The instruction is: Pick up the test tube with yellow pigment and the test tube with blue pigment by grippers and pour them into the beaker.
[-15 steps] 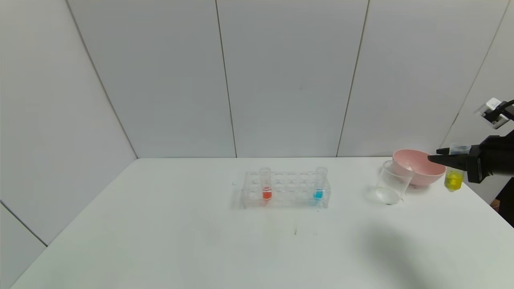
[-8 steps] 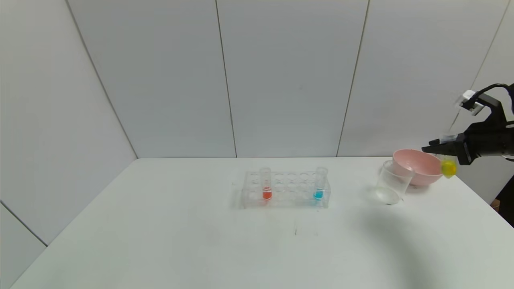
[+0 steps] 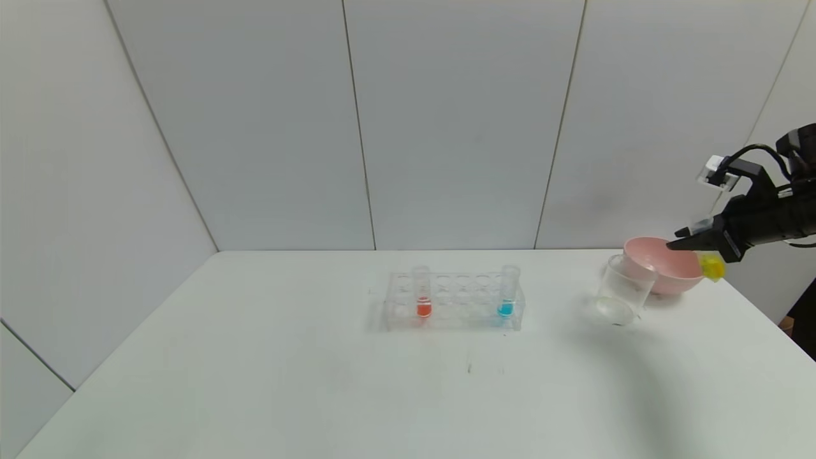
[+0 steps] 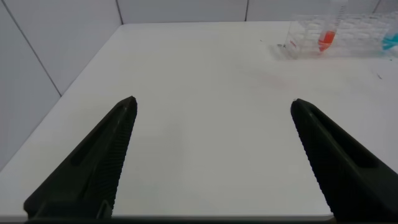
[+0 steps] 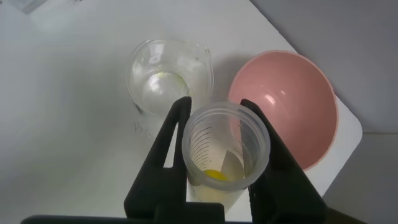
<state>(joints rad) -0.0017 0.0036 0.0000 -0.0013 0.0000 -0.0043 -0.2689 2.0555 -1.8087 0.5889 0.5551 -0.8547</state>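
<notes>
My right gripper (image 3: pixel 692 237) is shut on the test tube with yellow pigment (image 3: pixel 711 266), held tilted in the air at the far right, above the pink bowl's far side. The right wrist view looks into the tube's open mouth (image 5: pixel 226 144) between my fingers (image 5: pixel 166 144), with yellow liquid at its bottom. The clear beaker (image 3: pixel 621 294) stands on the table next to the bowl, and shows beyond the tube in the right wrist view (image 5: pixel 169 73). The test tube with blue pigment (image 3: pixel 507 294) stands in the clear rack (image 3: pixel 454 302). My left gripper (image 4: pixel 211 106) is open and empty over the table's near left.
A pink bowl (image 3: pixel 663 262) sits right behind the beaker near the table's right edge; it also shows in the right wrist view (image 5: pixel 292 102). A red-orange tube (image 3: pixel 422 294) stands at the rack's left end. White wall panels close the back and sides.
My right gripper has swung left with the yellow tube, tilting it from upright towards horizontal. The rack, beaker and bowl have not moved.
</notes>
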